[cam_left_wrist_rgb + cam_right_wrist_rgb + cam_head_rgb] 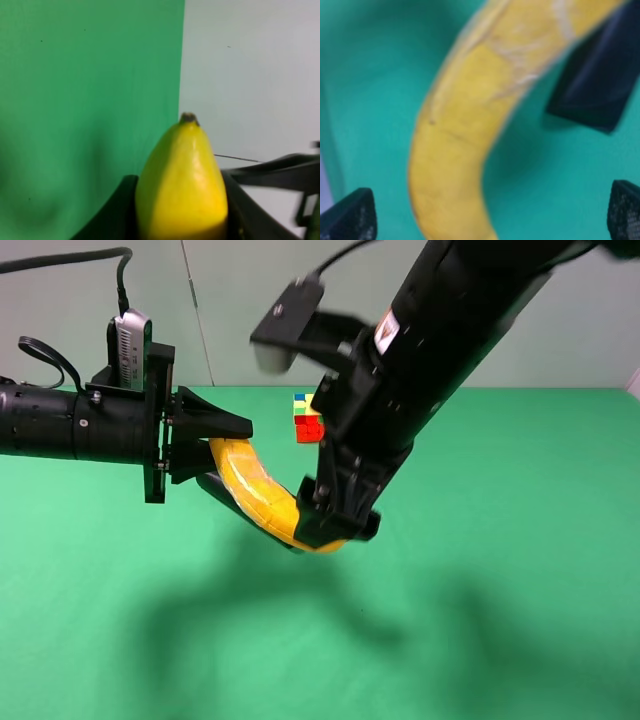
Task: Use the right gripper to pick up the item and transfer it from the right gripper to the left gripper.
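Note:
The yellow banana (262,495) hangs in the air above the green table (500,590). My left gripper (222,452) is shut on its upper end. In the left wrist view the banana (182,180) fills the gap between the black fingers (117,210). My right gripper (335,525) is around the banana's lower end. In the right wrist view its fingertips (350,217) stand wide apart, and the banana (460,145) passes between them without touching either. A left finger (595,85) shows beside the banana there.
A small multicoloured puzzle cube (308,418) sits on the table behind the two grippers. The bulky right arm (440,330) slants down from the upper right. A pale wall (250,300) runs along the back of the table.

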Available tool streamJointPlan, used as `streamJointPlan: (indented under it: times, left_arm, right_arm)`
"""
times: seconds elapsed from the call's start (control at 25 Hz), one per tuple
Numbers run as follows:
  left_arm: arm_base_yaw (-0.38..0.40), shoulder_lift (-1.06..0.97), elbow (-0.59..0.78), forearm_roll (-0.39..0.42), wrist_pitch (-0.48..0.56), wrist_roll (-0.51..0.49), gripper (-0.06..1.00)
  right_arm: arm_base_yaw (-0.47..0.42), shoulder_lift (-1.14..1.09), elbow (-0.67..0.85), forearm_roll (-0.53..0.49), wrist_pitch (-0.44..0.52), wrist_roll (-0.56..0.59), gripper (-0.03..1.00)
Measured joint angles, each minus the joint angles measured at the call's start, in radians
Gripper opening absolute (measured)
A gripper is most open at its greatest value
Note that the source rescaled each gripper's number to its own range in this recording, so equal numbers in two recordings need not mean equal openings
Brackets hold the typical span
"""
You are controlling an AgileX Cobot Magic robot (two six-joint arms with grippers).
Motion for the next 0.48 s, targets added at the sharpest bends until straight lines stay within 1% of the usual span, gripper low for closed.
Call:
streamJointPlan:
  times: [0.12, 0.24, 0.36, 0.48]
  left_arm:
    - [0.000, 0.000, 0.000, 0.000, 0.000, 0.000, 0.00]
    - [0.000, 0.000, 0.000, 0.000, 0.000, 0.000, 0.00]
    - [0.000, 0.000, 0.000, 0.000, 0.000, 0.000, 0.00]
    - [0.000, 0.000, 0.000, 0.000, 0.000, 0.000, 0.00]
  right_arm:
    - [0.000, -0.063, -0.002, -0.097, 0.007, 0.076, 1.00]
    - [-0.010, -0.126, -0.002, -0.181, 0.047, 0.140, 1.00]
    - [-0.055, -0.195, -0.002, -0.214, 0.100, 0.181, 1.00]
    - [-0.119, -0.269, -0.002, -0.221, 0.162, 0.198, 1.00]
